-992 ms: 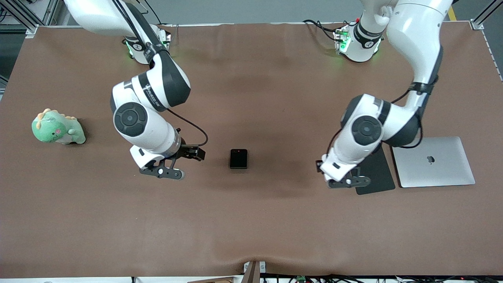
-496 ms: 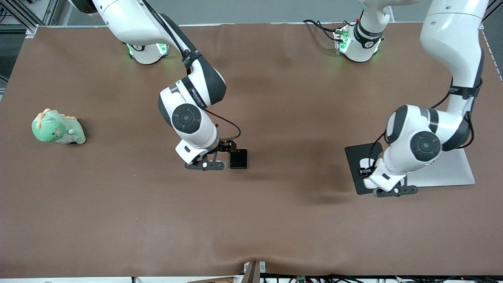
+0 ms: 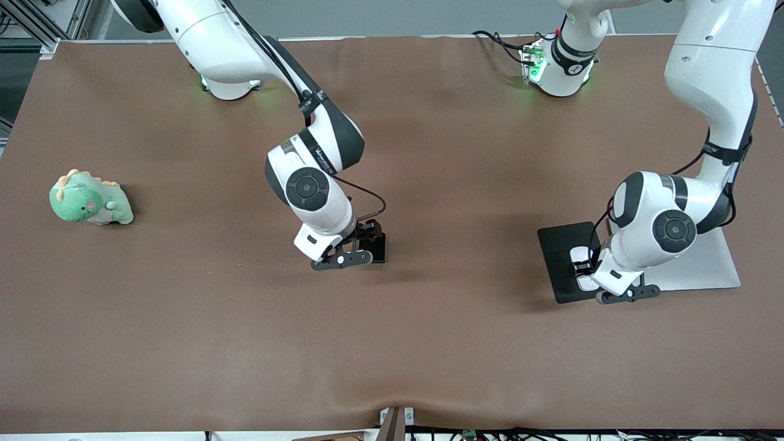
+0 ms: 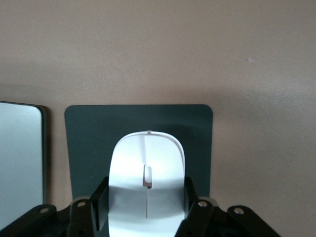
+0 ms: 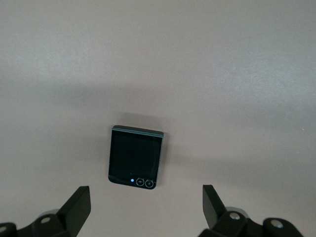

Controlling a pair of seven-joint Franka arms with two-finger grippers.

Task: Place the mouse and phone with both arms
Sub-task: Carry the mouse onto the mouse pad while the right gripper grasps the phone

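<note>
The white mouse [image 3: 577, 253] is held over a dark grey pad [image 3: 556, 257] toward the left arm's end of the table. My left gripper [image 3: 585, 269] is down over it. In the left wrist view the fingers [image 4: 100, 197] press both sides of the mouse [image 4: 147, 158], so the left gripper [image 4: 146, 200] is shut on it. I cannot tell whether the mouse is off the pad [image 4: 89, 138]. The black folded phone [image 3: 380, 246] lies mid-table. My right gripper [image 3: 366, 242] hangs low beside it, wide open and empty. In the right wrist view the phone [image 5: 136, 155] lies just ahead of the right gripper [image 5: 145, 205].
A closed silver laptop [image 3: 713, 263] lies beside the pad, toward the left arm's end; its edge shows in the left wrist view [image 4: 19, 163]. A green plush dinosaur [image 3: 89, 199] sits toward the right arm's end. The table is covered in brown cloth.
Both arms swung toward the left arm's end and came down. The right gripper came closer to the phone. The left gripper moved over the pad with the mouse.
</note>
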